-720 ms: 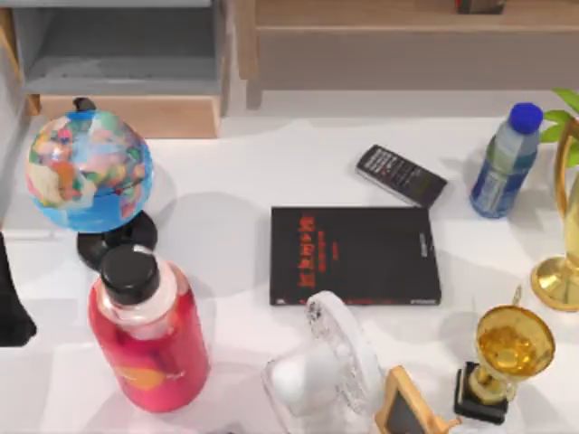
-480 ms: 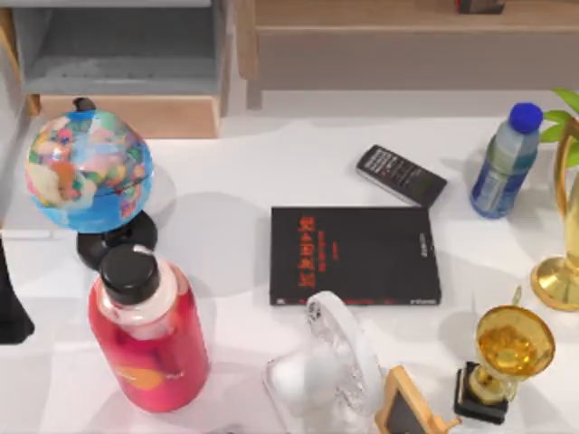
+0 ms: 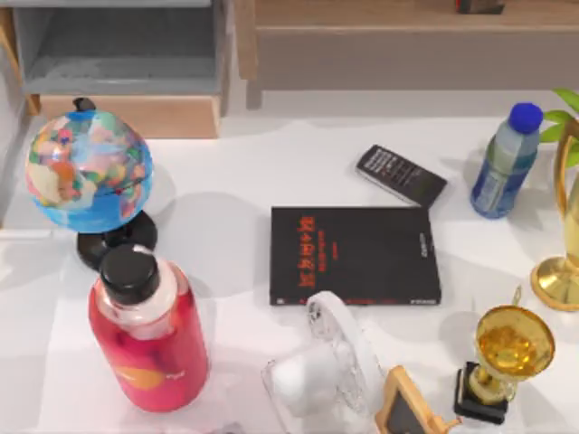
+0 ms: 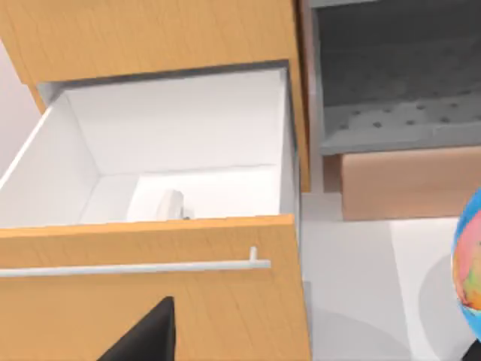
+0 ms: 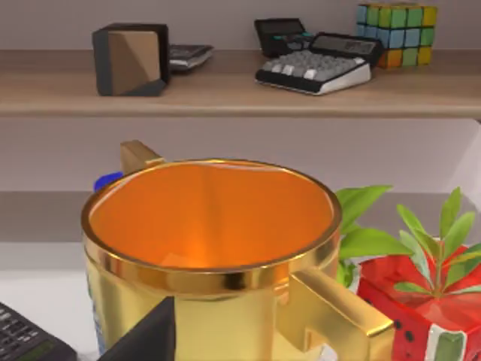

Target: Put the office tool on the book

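- Behind the book's far right corner, the office tool lies flat on the white table, set at an angle, its near end just beside the book's far edge; contact between the two cannot be told.
- The office tool's keyed corner also shows in the right wrist view, next to a gold trophy cup.
- The book lies flat at the table's middle, cover up, red characters toward its left side, white print along its right edge.
- A white desk fan stands against the book's near edge.
- A small wood-framed blackboard sits right of the fan; a small gold trophy stands further right.
- A blue-capped water bottle stands right of the office tool.
- A globe and a red bottle with a black cap occupy the table's left side.
- Left gripper: a dark finger shows before an open wooden drawer; its opening cannot be told.
- Right gripper: a dark finger shows before the trophy cup; its opening cannot be told.
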Motion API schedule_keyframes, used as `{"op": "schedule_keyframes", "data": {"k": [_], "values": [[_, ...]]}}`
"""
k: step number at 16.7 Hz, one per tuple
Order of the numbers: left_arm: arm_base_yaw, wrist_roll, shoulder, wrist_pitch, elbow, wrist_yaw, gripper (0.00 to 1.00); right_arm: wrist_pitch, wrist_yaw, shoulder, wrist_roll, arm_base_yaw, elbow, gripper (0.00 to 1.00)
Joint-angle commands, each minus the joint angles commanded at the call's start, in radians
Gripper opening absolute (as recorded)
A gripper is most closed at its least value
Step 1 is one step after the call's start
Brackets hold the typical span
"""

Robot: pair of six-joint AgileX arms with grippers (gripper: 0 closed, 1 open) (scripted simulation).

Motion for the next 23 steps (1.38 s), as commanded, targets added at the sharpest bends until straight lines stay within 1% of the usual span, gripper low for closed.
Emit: {"op": "schedule_keyframes", "data": {"k": [3,8,12,15,19,21,23], "values": [[0.048,0.071,0.279,-0.18,0.284,-0.003,1.0,0.0,0.0,0.0,0.0,0.0,0.0,1.0],[0.13,0.172,0.824,-0.518,0.829,0.0,1.0,0.0,0.0,0.0,0.0,0.0,0.0,1.0],[0.189,0.228,1.27,-0.782,1.277,0.011,1.0,0.0,0.0,0.0,0.0,0.0,0.0,1.0],[0.222,0.254,1.582,-0.951,1.592,0.023,1.0,0.0,0.0,0.0,0.0,0.0,0.0,1.0],[0.241,0.269,1.935,-1.118,1.949,0.042,1.0,0.0,0.0,0.0,0.0,0.0,0.0,1.0],[0.242,0.272,2.071,-1.171,2.088,0.052,1.0,0.0,0.0,0.0,0.0,0.0,0.0,1.0],[0.239,0.274,2.169,-1.202,2.191,0.06,1.0,0.0,0.0,0.0,0.0,0.0,0.0,1.0]]}}
